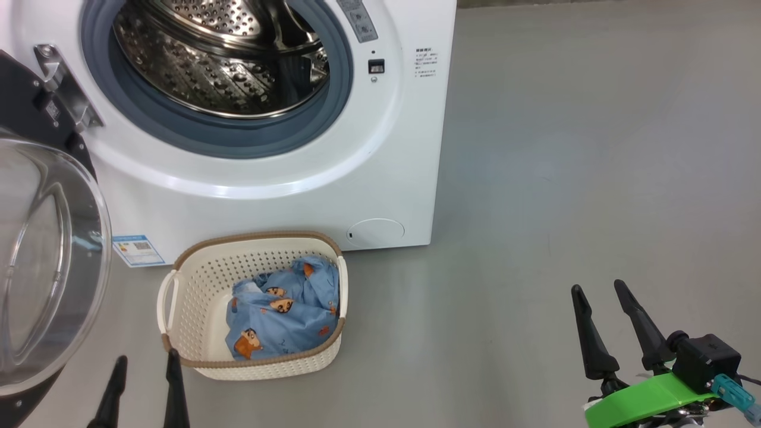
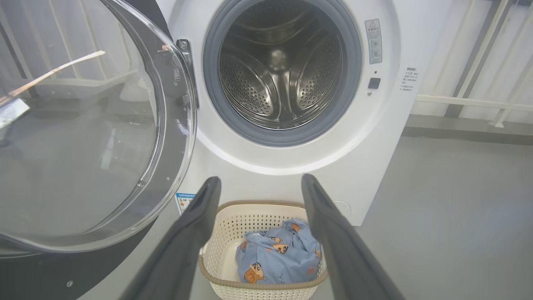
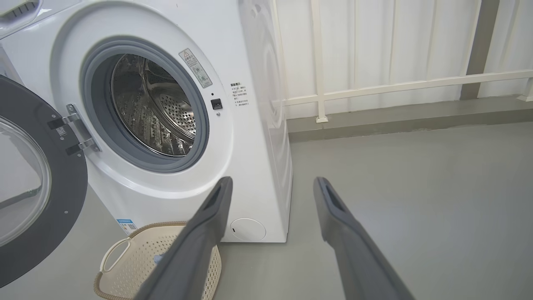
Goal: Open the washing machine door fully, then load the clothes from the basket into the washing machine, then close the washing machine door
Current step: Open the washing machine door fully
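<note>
You've got the washing machine door [image 1: 47,267] swung open, with the clothes [image 1: 285,318] bunched in the basket [image 1: 255,236] just before the washing machine [image 1: 267,184]. Left pincer [image 1: 147,355] and right pincer [image 1: 597,285] are both spread wide, gripping nothing.

Light is bright and even all round, soft, its source not something I can place; the grey floor [image 1: 565,148] shows no hard-edged shadow, only a faint dark smudge beside the basket [image 1: 196,285] and along the foot of the washing machine [image 1: 267,202]; the glass of the washing machine door [image 2: 83,146] carries pale streaks of reflection and a milky haze; the steel drum [image 2: 281,75] throws back small highlights, darker in its depth; my head view is crisp; both wrist views bow straight lines toward the edges, and there my left pincer [image 2: 260,179] and right pincer [image 3: 273,180] look soft, slightly out of focus low down.
</note>
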